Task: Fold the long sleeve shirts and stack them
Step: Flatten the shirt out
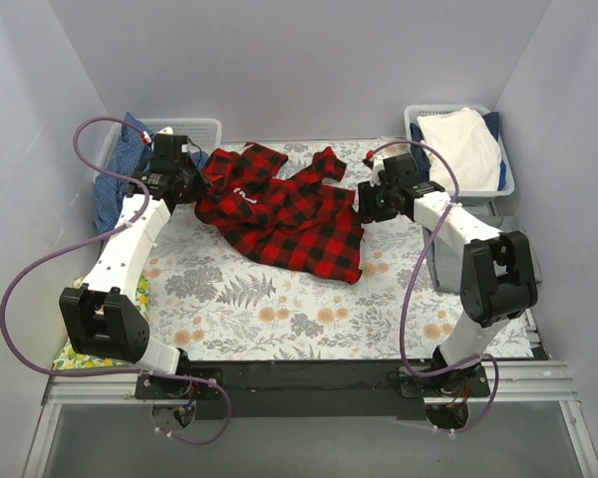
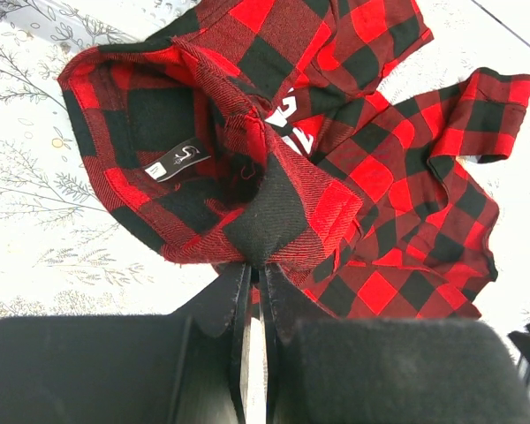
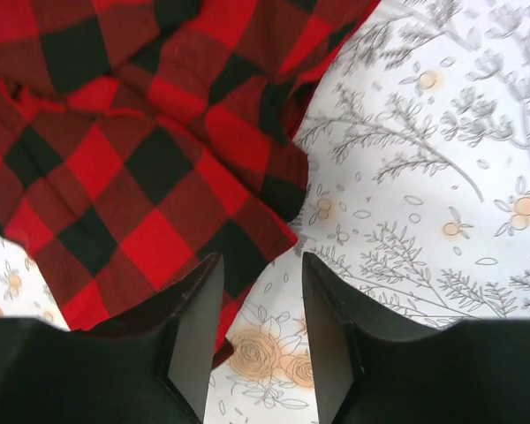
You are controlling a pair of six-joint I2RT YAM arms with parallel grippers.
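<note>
The red-and-black plaid shirt (image 1: 284,214) lies crumpled on the floral tablecloth, at the back centre. My left gripper (image 1: 186,186) is at its left end. In the left wrist view the left gripper (image 2: 258,269) is shut on a fold of the plaid shirt (image 2: 371,177) by the collar, near a black label (image 2: 178,159) and white lettering (image 2: 293,124). My right gripper (image 1: 364,206) is at the shirt's right edge. In the right wrist view the right gripper (image 3: 261,269) is open, its left finger over the hem of the plaid shirt (image 3: 115,168) and its right finger over bare tablecloth. A grey cloth (image 1: 444,261) lies at the right under the right arm.
A basket (image 1: 204,127) at the back left holds blue cloth (image 1: 115,174). A basket (image 1: 506,179) at the back right holds cream-white and navy cloth (image 1: 463,144). A yellow lemon-print cloth (image 1: 80,354) lies at the front left. Grey walls close in three sides.
</note>
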